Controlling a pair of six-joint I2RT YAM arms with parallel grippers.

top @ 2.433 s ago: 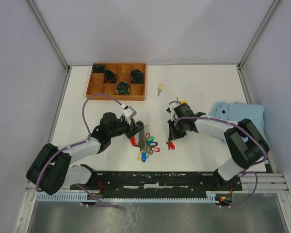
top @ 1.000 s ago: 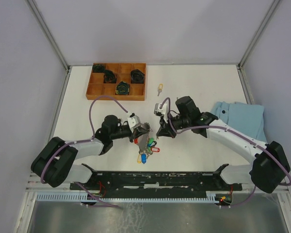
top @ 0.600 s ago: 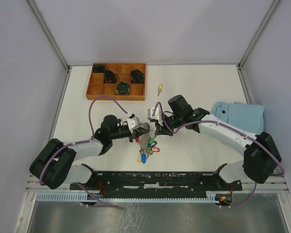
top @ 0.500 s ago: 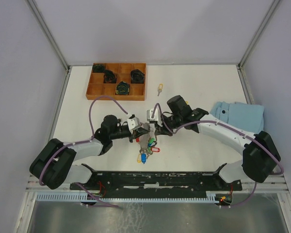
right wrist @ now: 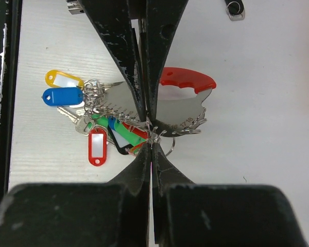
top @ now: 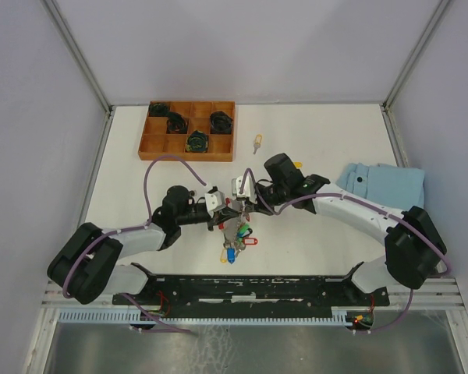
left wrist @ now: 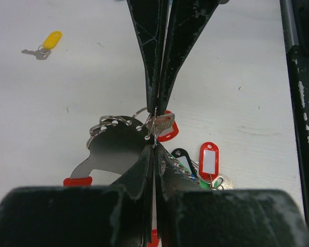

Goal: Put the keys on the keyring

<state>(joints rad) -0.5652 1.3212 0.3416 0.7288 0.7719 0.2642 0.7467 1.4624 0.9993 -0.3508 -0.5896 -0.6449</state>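
The keyring [top: 238,232] lies at the table's centre: a grey metal plate [left wrist: 113,149] with a red curved grip [right wrist: 188,77] and yellow, blue, green and red tags [right wrist: 96,146]. My left gripper [top: 229,214] is shut on its wire ring, tips at the plate's edge [left wrist: 154,146]. My right gripper [top: 248,204] meets it tip to tip and is shut [right wrist: 151,143] on the small ring of a red-tagged key [left wrist: 166,128], held against the bunch. A yellow-tagged key [top: 257,142] lies loose farther back and also shows in the left wrist view [left wrist: 44,45].
A wooden compartment tray [top: 160,142] holding black rolls stands at the back left. A blue cloth [top: 386,187] lies at the right. A small yellow item [top: 296,165] sits behind the right arm. A small black piece [right wrist: 236,9] lies beyond the bunch.
My right gripper has lifted the red-tagged key from the table at the right and carried it left to the bunch. The left gripper has edged right with the keyring.
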